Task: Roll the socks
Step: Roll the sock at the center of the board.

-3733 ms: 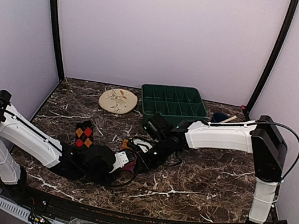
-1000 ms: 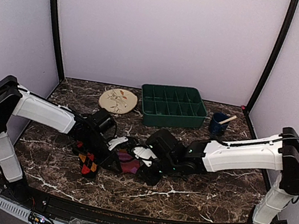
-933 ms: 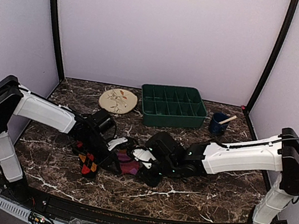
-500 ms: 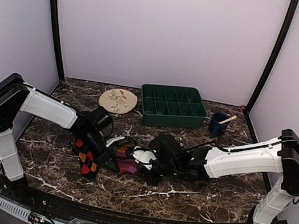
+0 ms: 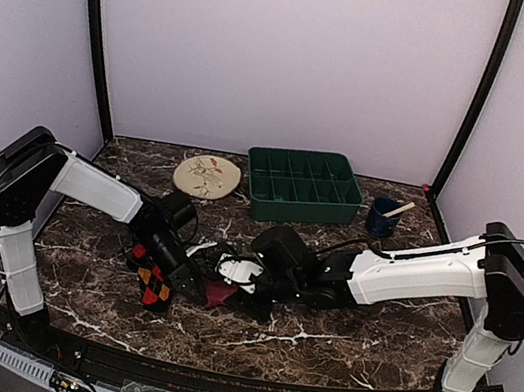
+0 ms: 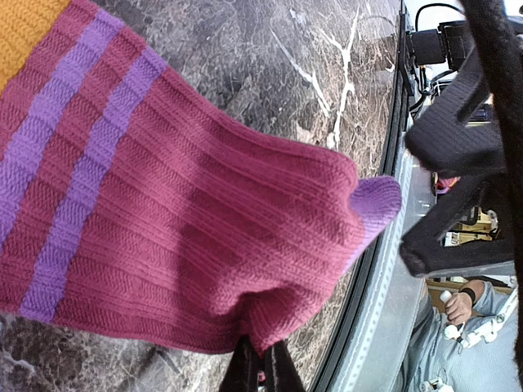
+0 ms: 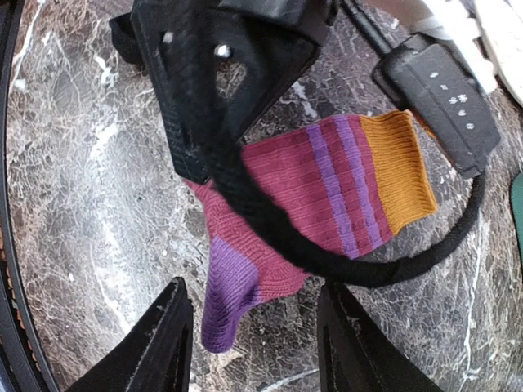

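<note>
The magenta sock (image 7: pixel 302 175) with purple stripes, an orange cuff (image 7: pixel 398 170) and a purple toe (image 7: pixel 226 294) is at the table's middle (image 5: pixel 218 294). My left gripper (image 6: pixel 262 373) is shut on the edge of its foot part (image 5: pixel 198 284). My right gripper (image 7: pixel 257 347) is open, its fingers (image 7: pixel 167 347) either side of the purple toe without touching it (image 5: pixel 243 300). The black argyle sock (image 5: pixel 155 280) lies just left of the left gripper, partly under that arm.
A beige floral plate (image 5: pixel 207 175), a green compartment tray (image 5: pixel 302 210) and a blue cup with a wooden stick (image 5: pixel 381 218) stand along the back. The left gripper's cable (image 7: pixel 327 253) crosses over the magenta sock. The table's front edge (image 6: pixel 384 278) is close.
The right gripper has risen a little and opened. The left arm has swung a little and the magenta sock's orange cuff is now hidden from above. The argyle sock still lies in the same place.
</note>
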### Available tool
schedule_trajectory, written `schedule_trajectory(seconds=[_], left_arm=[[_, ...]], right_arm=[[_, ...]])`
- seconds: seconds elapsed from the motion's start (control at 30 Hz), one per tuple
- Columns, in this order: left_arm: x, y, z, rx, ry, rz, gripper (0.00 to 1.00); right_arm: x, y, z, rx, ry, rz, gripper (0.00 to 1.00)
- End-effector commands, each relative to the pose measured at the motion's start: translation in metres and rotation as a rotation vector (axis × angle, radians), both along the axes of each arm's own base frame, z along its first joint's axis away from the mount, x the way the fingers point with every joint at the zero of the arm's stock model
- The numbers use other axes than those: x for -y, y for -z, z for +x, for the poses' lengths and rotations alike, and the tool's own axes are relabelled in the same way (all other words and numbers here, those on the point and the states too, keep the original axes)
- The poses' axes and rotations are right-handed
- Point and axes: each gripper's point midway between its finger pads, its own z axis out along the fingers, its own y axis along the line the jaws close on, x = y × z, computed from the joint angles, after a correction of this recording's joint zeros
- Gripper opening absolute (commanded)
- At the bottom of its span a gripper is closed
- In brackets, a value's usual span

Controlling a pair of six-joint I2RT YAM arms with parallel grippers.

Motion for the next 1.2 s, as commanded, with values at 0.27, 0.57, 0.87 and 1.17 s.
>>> schedule_trajectory(seconds=[0.27, 0.57, 0.87, 1.17], left_arm=[[0.0, -0.007, 0.008, -0.033, 0.004, -0.048, 0.0], [-0.004, -0.007, 0.012, -0.043, -0.01, -0.052, 0.0], [-0.003, -0.011, 0.012, -0.046, -0.009, -0.066, 0.0], [-0.004, -0.009, 0.01, -0.056, -0.009, -0.067, 0.0]], right_arm=[[-0.018, 0.01, -0.007, -0.01, -0.098, -0.029, 0.48], [-0.019, 0.022, -0.002, 0.016, -0.115, -0.07, 0.42], [-0.017, 0.035, 0.001, 0.014, -0.12, -0.089, 0.37], [-0.016, 0.045, 0.012, 0.02, -0.097, -0.109, 0.12]])
